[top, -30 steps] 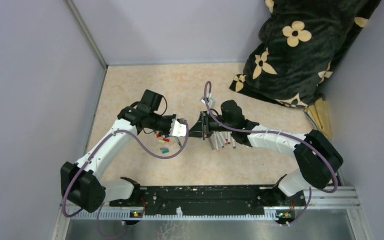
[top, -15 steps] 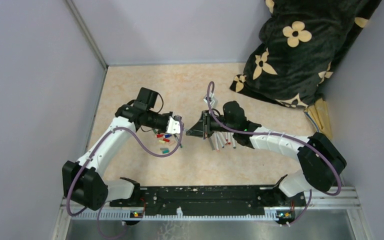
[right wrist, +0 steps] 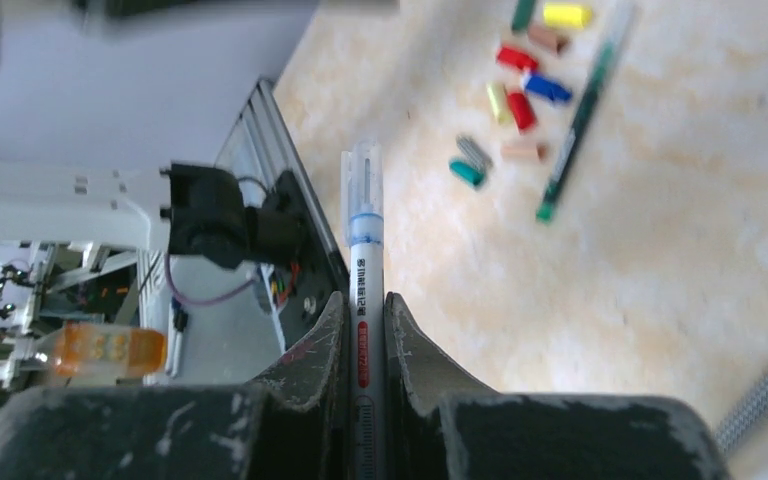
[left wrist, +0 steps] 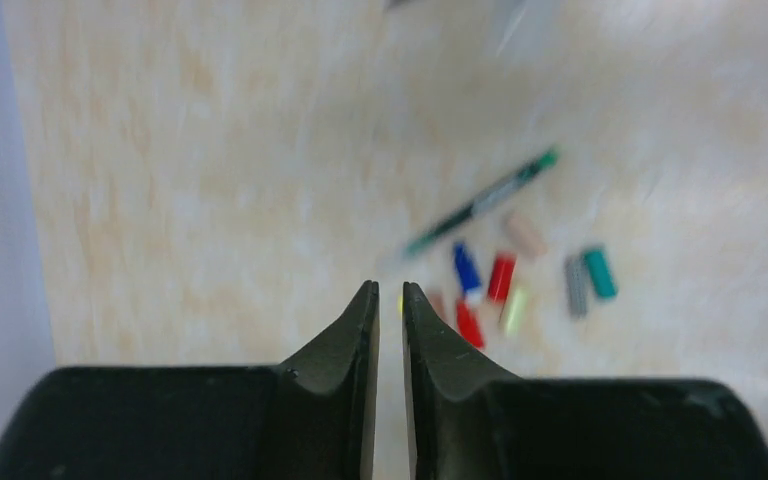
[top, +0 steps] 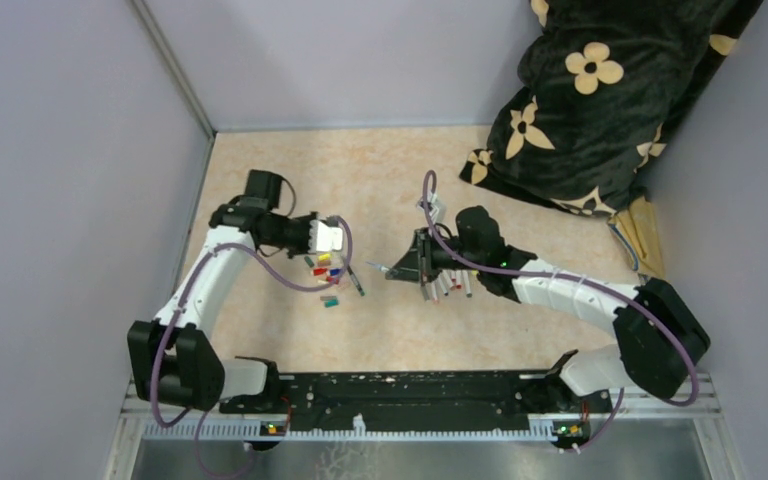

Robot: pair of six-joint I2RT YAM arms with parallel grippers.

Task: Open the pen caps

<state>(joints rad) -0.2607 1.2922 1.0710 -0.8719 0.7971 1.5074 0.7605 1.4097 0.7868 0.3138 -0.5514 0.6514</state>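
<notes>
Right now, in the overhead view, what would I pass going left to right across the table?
loose pen caps, loose green pen, right gripper shut on a pen, row of pens, flowered blanket.

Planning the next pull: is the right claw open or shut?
Right claw shut on a pen: fingers press its barrel both sides.

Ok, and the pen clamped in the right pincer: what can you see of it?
The pen is thin and looks plastic. It has a white barrel with small print and a red strip near the grip, a blue ring further out, and a clear, translucent end. The right pincer is shut on the barrel, with the clear end sticking out past the fingertips. The pen is held above the table, and nothing else touches it. I cannot tell whether the clear end is a cap.
</notes>
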